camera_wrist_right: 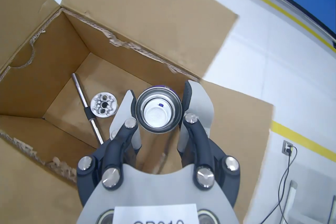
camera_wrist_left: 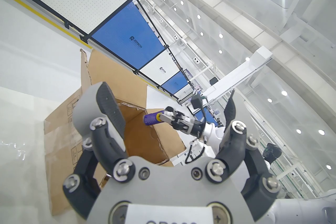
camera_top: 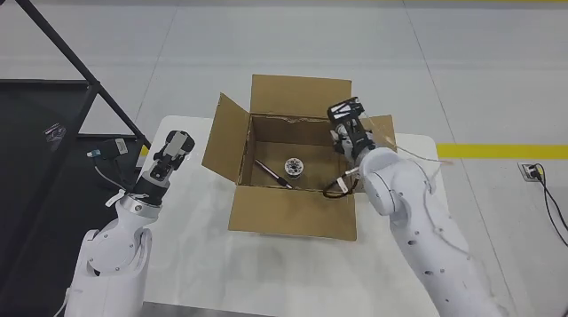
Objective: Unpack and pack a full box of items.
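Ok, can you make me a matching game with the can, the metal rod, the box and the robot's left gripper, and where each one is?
Things:
1. can
2. metal rod
3. cardboard box
4. left gripper

Places or states:
A. lying on the box floor by the round disc
B. jaws open, holding nothing, beside the box
C. held in the right gripper, over the box
D. on the table, flaps open

Pairs: 1-C, 2-A, 3-D, 4-B.

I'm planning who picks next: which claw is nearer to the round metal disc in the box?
Right. The right claw, shut on a can, hangs over the open box, above and beside the disc. The left claw, open, is outside the box, beyond its side flap.
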